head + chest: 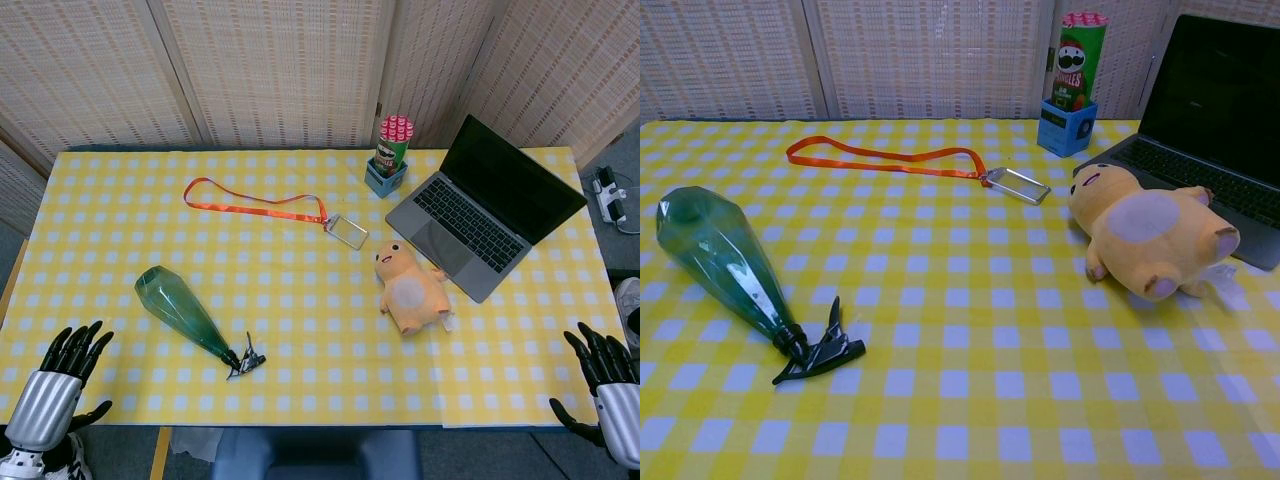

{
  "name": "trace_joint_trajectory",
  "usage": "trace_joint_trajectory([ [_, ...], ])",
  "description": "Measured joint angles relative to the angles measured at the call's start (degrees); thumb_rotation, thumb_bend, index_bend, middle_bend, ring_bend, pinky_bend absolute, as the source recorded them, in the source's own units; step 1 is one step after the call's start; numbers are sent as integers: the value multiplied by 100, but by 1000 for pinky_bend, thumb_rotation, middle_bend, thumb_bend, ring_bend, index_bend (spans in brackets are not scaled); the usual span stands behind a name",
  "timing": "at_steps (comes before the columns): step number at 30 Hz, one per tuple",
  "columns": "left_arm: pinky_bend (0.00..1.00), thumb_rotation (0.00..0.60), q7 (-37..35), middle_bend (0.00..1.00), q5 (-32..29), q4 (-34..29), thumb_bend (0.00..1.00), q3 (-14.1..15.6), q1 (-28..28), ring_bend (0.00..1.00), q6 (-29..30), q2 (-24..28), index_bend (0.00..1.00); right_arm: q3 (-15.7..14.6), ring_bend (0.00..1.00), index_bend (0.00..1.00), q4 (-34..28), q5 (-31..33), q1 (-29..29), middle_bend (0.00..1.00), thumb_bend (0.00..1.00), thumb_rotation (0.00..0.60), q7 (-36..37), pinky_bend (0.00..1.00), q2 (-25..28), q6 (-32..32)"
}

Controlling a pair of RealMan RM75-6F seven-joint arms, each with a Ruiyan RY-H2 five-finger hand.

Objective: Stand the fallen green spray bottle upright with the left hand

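1. my left hand [62, 372] hangs off the near left corner of the yellow-and-white checked tablecloth [300, 380], its dark fingers spread apart and grasping nothing.
2. my right hand [605, 372] sits off the near right corner, fingers likewise spread, released and holding nothing.
3. neither hand shows in the chest view.
4. the translucent green plastic spray bottle [183, 314] lies on its side on the near left part of the cloth, well apart from my left hand; its broad base points toward the far left and its black trigger nozzle [245, 360] points toward the near edge.
5. in the chest view the bottle [725, 260] lies flat with the nozzle [820, 350] touching the cloth.
6. an orange lanyard with a clear badge holder [262, 209] lies beyond the bottle, toward the middle.
7. a yellow-orange plush toy [410, 289] lies just beside an open grey laptop [485, 210] on the right.
8. a green snack tube with a red lid [391, 148] stands in a small blue box [385, 179] at the far edge.
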Motion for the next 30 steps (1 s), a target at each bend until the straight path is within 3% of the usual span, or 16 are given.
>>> trace_joint_trajectory([
  [9, 0, 600, -106, 0, -177, 39, 76, -51, -131, 0, -257, -25, 0, 46, 0, 0, 53, 120, -27, 0, 294, 592, 111, 0, 36, -8],
  [15, 10, 600, -159, 27, 84, 206, 85, -27, -252, 9, -298, -146, 0, 62, 0, 0, 43, 193, 8, 0, 294, 591, 118, 0, 53, -114],
  [17, 150, 600, -225, 178, 250, 421, 89, -39, -304, 117, -221, -288, 0, 56, 0, 0, 32, 136, 0, 0, 294, 593, 125, 0, 80, -81],
  [18, 319, 600, -250, 367, 338, 518, 96, -48, -332, 281, -179, -357, 4, 55, 0, 0, 27, 130, -10, 0, 294, 594, 125, 0, 86, -55],
  [19, 540, 600, -277, 638, 466, 636, 103, -62, -370, 526, -113, -452, 32, 56, 0, 0, 21, 130, -26, 0, 294, 594, 125, 0, 89, -30],
  [21, 793, 600, -293, 925, 670, 781, 109, -76, -443, 838, -17, -612, 108, 62, 0, 0, 20, 163, -30, 0, 294, 592, 111, 0, 82, -45],
  [22, 901, 600, -300, 992, 814, 850, 110, -79, -511, 946, 1, -698, 166, 66, 0, 0, 19, 184, -25, 0, 294, 593, 104, 0, 79, -67],
  [24, 987, 600, -301, 1000, 964, 978, 111, -78, -634, 1000, -57, -822, 219, 76, 0, 0, 14, 242, -6, 0, 294, 594, 86, 0, 72, -139],
  [30, 1000, 600, -81, 1000, 807, 1294, 129, -169, -1062, 1000, -902, -1068, 258, 124, 0, 0, -12, 472, 61, 0, 294, 593, -62, 0, 33, -361],
])
